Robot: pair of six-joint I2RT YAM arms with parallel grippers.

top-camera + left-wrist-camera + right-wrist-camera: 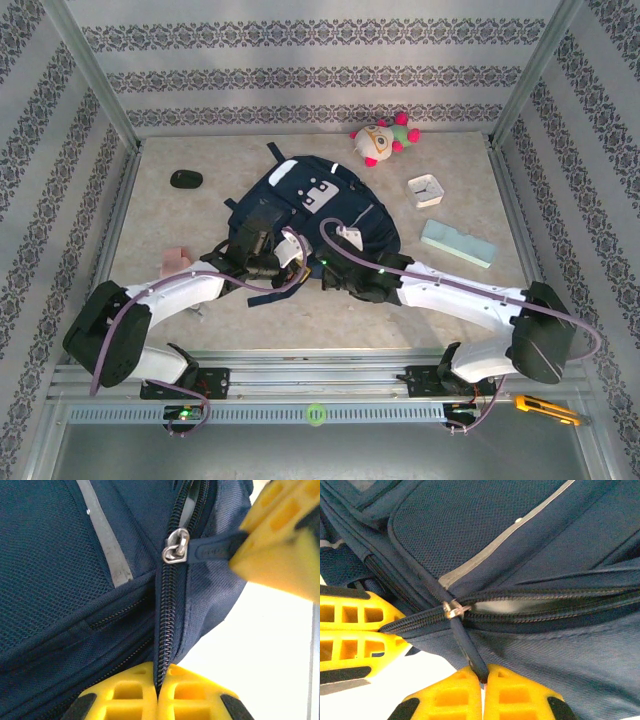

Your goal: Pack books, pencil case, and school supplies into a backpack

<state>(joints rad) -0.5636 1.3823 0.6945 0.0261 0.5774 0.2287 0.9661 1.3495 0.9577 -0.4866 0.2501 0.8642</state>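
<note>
Pinching the zipper track (165,630) of the navy backpack (300,195), the left fingers (140,680) are pressed together on the seam just below the slider. The right fingers (465,687) are clamped on the dark zipper pull (467,650), with a short stretch of zipper gaping beside it. The backpack lies flat mid-tabletop (180,215). The mint pencil case (456,243) lies off to its right and the pink block (178,258) off to its left, both apart from it.

Table (180,215) with backpack (310,200), clock (426,189), pencil case (457,243)
</note>
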